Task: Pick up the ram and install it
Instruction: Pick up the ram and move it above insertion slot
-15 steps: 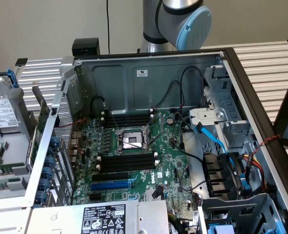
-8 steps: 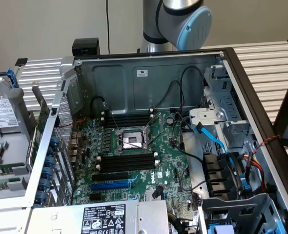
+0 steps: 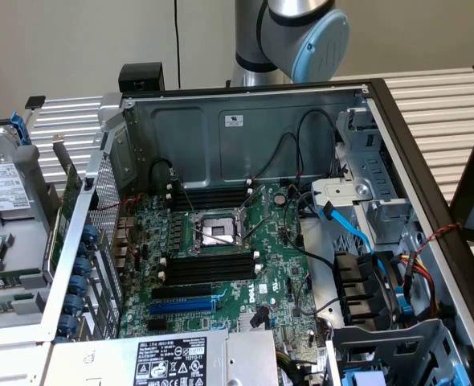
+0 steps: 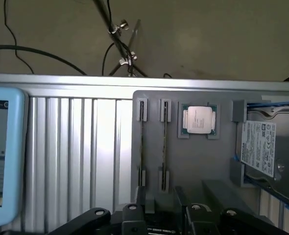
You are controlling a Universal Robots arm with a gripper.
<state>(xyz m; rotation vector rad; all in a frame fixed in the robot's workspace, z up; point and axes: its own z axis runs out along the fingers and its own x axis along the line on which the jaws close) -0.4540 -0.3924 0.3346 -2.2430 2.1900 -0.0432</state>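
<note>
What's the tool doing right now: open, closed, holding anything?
tool: open, holding nothing, close to a ram stick standing in the grey tray.

The socket (image 3: pixel 218 233) sits on the board (image 3: pixel 279 269) inside the case (image 3: pixel 245 137), between slot rows (image 3: pixel 209 266). On the tray (image 4: pixel 196 169), two ram sticks (image 4: pixel 164 147) stand beside a processor (image 4: pixel 199 120), drive (image 4: pixel 264 147) beyond.
</note>
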